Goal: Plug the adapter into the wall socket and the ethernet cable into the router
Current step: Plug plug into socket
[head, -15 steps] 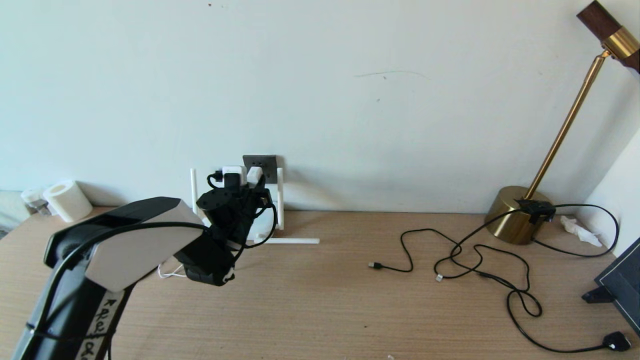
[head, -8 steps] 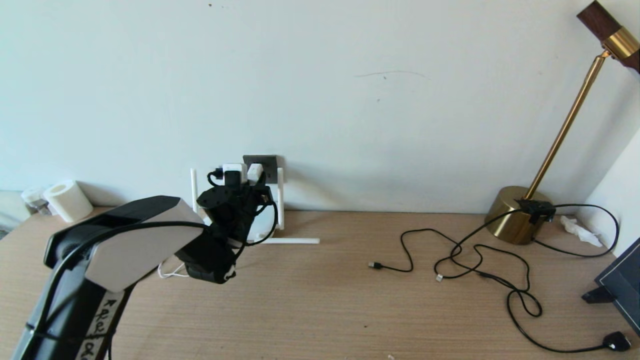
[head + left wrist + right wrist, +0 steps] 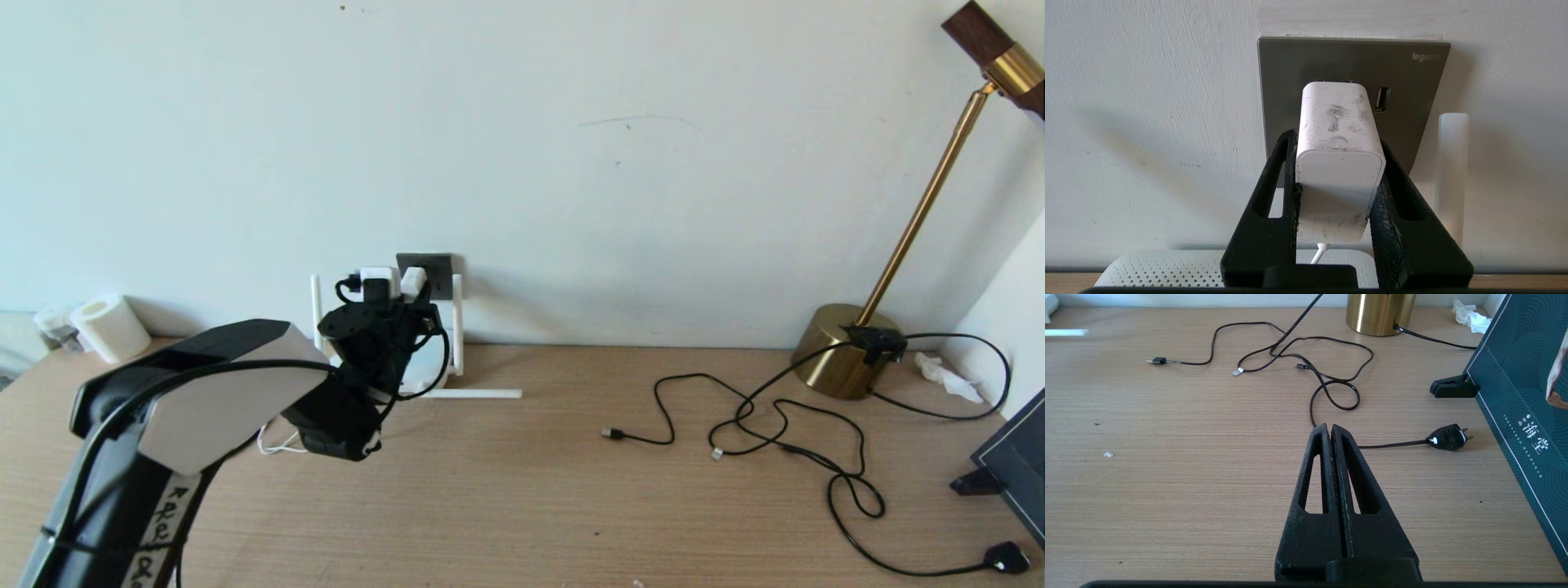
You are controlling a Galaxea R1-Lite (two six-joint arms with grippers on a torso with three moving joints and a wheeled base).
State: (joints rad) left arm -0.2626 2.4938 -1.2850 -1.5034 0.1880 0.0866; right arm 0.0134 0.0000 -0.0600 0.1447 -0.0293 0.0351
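- Left claw (image 3: 1337,163) is clamped on the adapter (image 3: 1338,134), one black finger (image 3: 1280,171) on each of its long sides, up at the wall just above the bench (image 3: 531,482).
- From my left wrist view, the adapter's far end sits against the face of the wall socket (image 3: 1412,81); I cannot tell whether its pins are fully in.
- Its thin white cord (image 3: 1318,254) drops from the near end, between the fingers.
- Below the claw I see the router (image 3: 1167,269), flat and perforated on top, lying against the wall; one of its white antennas (image 3: 1451,171) stands upright just beside the socket plate.
- In my head view the left arm reaches in from the lower left, and its wrist hides most of the router; another antenna (image 3: 473,394) lies flat on the bench.
- Right claw (image 3: 1331,430) hangs over the bench with its fingers pressed together and nothing between them.
- Ahead of it a black cable (image 3: 1331,381) lies looped on the wood, well apart from the router, one small plug end (image 3: 1156,360) pointing toward the router's side.
- A brass lamp base (image 3: 841,351) stands at the far right by the wall.
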